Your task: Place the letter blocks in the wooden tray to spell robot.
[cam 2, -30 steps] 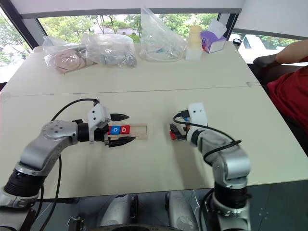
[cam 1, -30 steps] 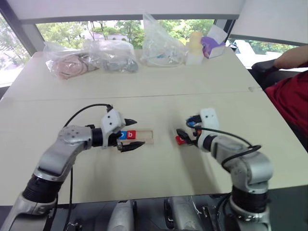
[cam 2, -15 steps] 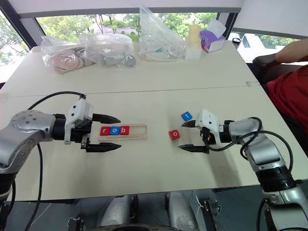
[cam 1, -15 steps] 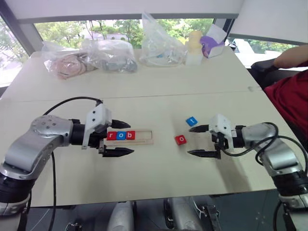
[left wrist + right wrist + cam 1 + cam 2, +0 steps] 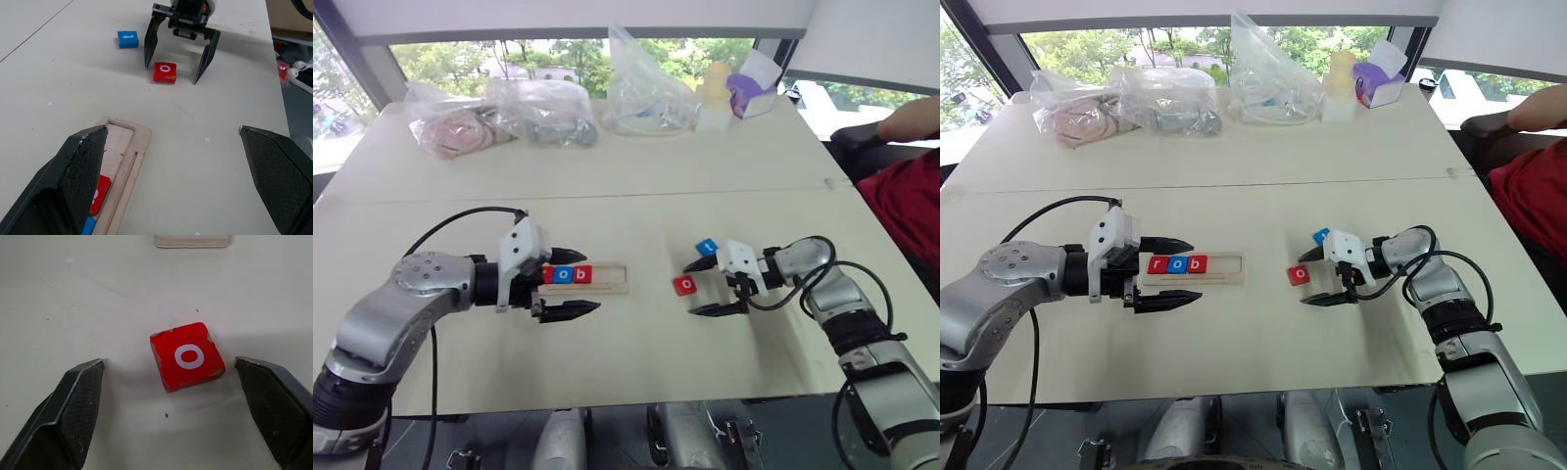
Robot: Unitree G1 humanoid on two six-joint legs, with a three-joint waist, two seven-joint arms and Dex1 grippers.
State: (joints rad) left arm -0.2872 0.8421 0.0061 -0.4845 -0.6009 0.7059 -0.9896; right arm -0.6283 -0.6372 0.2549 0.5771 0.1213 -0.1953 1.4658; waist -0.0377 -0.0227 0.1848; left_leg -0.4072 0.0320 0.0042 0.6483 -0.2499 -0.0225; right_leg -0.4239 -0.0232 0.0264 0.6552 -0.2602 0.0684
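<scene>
The wooden tray point(image 5: 1221, 266) lies left of centre, with letter blocks r point(image 5: 1157, 264), o point(image 5: 1176, 264) and b point(image 5: 1196, 263) in its left part. My left gripper point(image 5: 1194, 270) is open, one finger on each side of that end of the tray. A red o block point(image 5: 187, 356) lies flat on the table point(image 5: 636, 362), and a blue t block point(image 5: 707, 246) sits just behind it. My right gripper point(image 5: 168, 361) is open and low over the table, its fingers either side of the red o block without touching it. The left wrist view shows the same red o block point(image 5: 165, 72) between the right gripper's fingers.
Several clear plastic bags point(image 5: 543, 113) line the far side of the table, beside a yellow bottle point(image 5: 710, 96) and a purple box point(image 5: 751, 83). A person in a red shirt point(image 5: 906, 201) sits at the right edge. Bare tabletop lies between tray and red block.
My right gripper has swung down and turned, then slid left until its fingers flank the red o block. My left gripper drew back slightly along the tray.
</scene>
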